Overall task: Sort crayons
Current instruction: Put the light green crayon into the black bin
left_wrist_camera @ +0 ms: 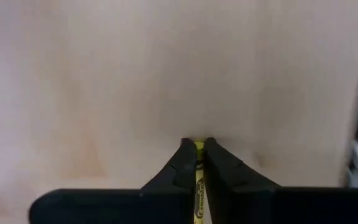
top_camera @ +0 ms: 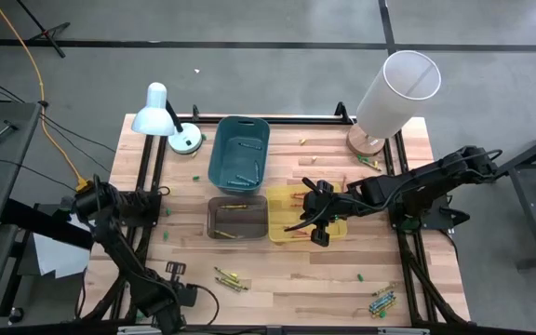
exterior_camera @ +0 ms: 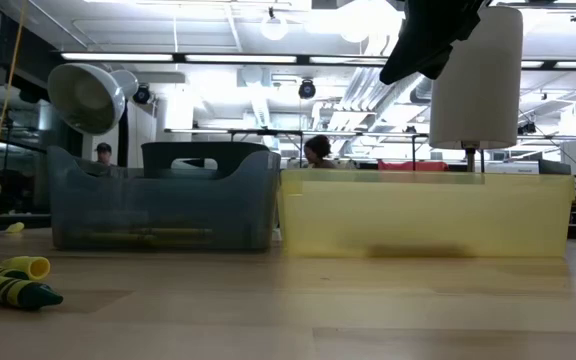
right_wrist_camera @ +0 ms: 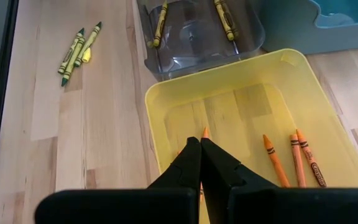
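left gripper [left_wrist_camera: 196,149] is clamped on a yellow crayon [left_wrist_camera: 199,186], stick running lengthwise between the fingers with its tip just poking past them, only bare table [left_wrist_camera: 166,62] ahead of it; gripped along its length like that it likely won't pivot in transit. in the high view the left arm sits at the near-left edge of the table, well apart from the bins, so i'd judge this as a fresh pick with the carry not yet done. right gripper [right_wrist_camera: 201,149] is shut and empty, the orange tip showing beyond the fingertips being a crayon in the bin below, and it hangs over the yellow bin [right_wrist_camera: 160,124], inside its rim: looks idle, with nothing to release there. three more orange crayons [right_wrist_camera: 291,162] lie on the bin floor just to one side of that gripper, which fits warm colours going here. beyond the yellow bin, the clear grey bin [right_wrist_camera: 253,37] holds yellow-wrapped crayons [right_wrist_camera: 225,18], so that's my guess for the left arm's target. a loose cluster of green and yellow crayons [right_wrist_camera: 76,53] lies on the table well off to the side of the right gripper, unsorted. teal bin [top_camera: 238,149] is farther back, with a few crayons in it.
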Robot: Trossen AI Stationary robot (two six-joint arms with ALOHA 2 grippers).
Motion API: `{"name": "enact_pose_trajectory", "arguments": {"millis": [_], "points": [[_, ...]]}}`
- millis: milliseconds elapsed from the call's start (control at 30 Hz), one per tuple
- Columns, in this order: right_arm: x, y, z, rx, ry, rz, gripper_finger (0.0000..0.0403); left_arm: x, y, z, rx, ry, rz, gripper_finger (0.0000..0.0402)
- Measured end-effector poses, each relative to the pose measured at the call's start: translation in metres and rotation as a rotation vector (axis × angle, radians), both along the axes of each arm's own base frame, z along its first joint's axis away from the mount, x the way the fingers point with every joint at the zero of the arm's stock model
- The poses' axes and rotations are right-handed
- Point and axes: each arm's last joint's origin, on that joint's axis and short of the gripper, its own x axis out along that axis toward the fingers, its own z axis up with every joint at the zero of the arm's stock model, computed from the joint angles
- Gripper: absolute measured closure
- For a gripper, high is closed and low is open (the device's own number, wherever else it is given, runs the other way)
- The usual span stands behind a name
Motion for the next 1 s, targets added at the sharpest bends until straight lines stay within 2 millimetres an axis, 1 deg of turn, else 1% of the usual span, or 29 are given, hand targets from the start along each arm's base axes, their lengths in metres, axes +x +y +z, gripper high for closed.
{"name": "enact_pose_trajectory", "arguments": {"millis": [100,167,267,367,533,667,733,833,900,1000], "points": [[0.0,0.0,0.0,0.0,0.0,0.0,0.0402,0.007,0.009,0.014,-0.001,-0.063,0.034,0.0399],[0.0,0.0,0.0,0.0,0.0,0.0,0.0402,0.01,0.016,0.028,-0.004,-0.109,0.057,0.04],[0.0,0.0,0.0,0.0,0.002,0.001,0.0402,0.015,0.035,0.053,0.027,-0.214,0.103,0.04],[0.0,0.0,0.0,-0.001,0.004,0.001,0.0402,0.018,0.061,0.085,0.079,-0.373,0.17,0.0401],[0.0,0.0,0.0,-0.002,0.006,0.0,0.0402,0.014,0.109,0.135,0.155,-0.652,0.314,0.0401],[-0.001,0.0,0.0,-0.002,0.007,0.001,0.0402,0.007,0.144,0.164,0.213,-0.876,0.44,0.0401],[-0.001,0.0,0.0,-0.002,0.008,0.001,0.0402,0.002,0.159,0.171,0.224,-0.97,0.512,0.0401],[-0.001,0.0,0.0,-0.001,0.008,0.0,0.0402,-0.005,0.175,0.174,0.205,-1.121,0.626,0.0401],[-0.001,0.0,-0.001,-0.002,0.009,0.001,0.0402,-0.009,0.181,0.17,0.162,-1.212,0.679,0.0401],[-0.001,0.0,-0.001,-0.002,0.01,0.0,0.0402,-0.009,0.183,0.156,0.062,-1.325,0.725,0.0401]]}}
